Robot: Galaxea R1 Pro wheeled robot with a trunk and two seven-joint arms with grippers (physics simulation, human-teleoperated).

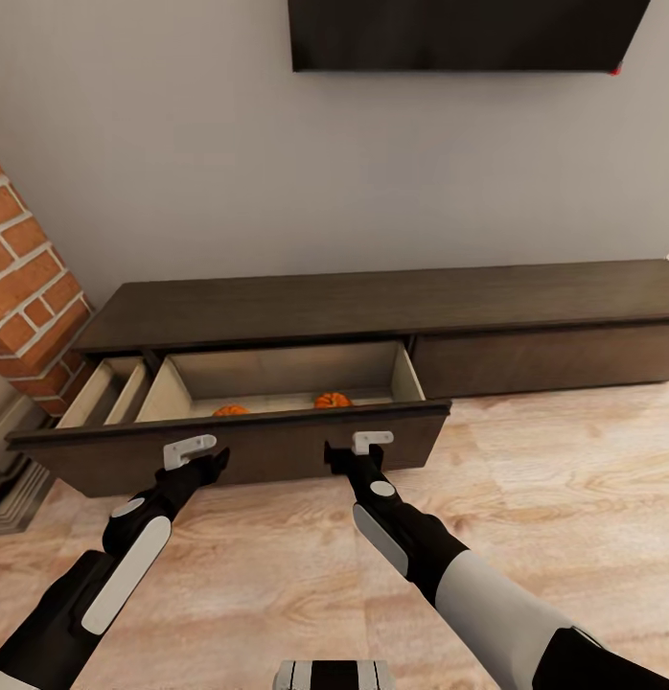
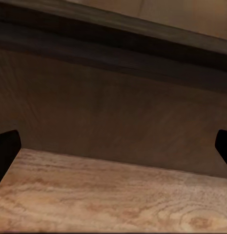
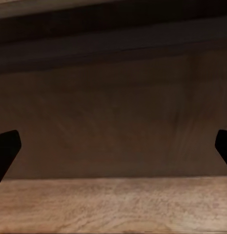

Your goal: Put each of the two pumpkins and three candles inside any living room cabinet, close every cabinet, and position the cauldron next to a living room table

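Note:
The long dark-brown cabinet (image 1: 392, 302) stands against the wall with its wide left drawer pulled out. Two orange pumpkins (image 1: 231, 410) (image 1: 332, 400) lie inside on the pale drawer bottom, partly hidden behind the drawer front (image 1: 267, 446). My left gripper (image 1: 215, 465) and right gripper (image 1: 339, 458) are both right up at that drawer front, low near the floor. In the wrist views the left gripper (image 2: 113, 146) and right gripper (image 3: 113, 146) have their dark fingertips spread wide with only the brown panel between them. The candles, cauldron and table are out of view.
Narrower compartments at the same drawer's left end also stand open. The red-brick fireplace (image 1: 28, 287) is close on the left. A wall TV (image 1: 464, 34) hangs above. Light wood floor (image 1: 565, 479) stretches to the right.

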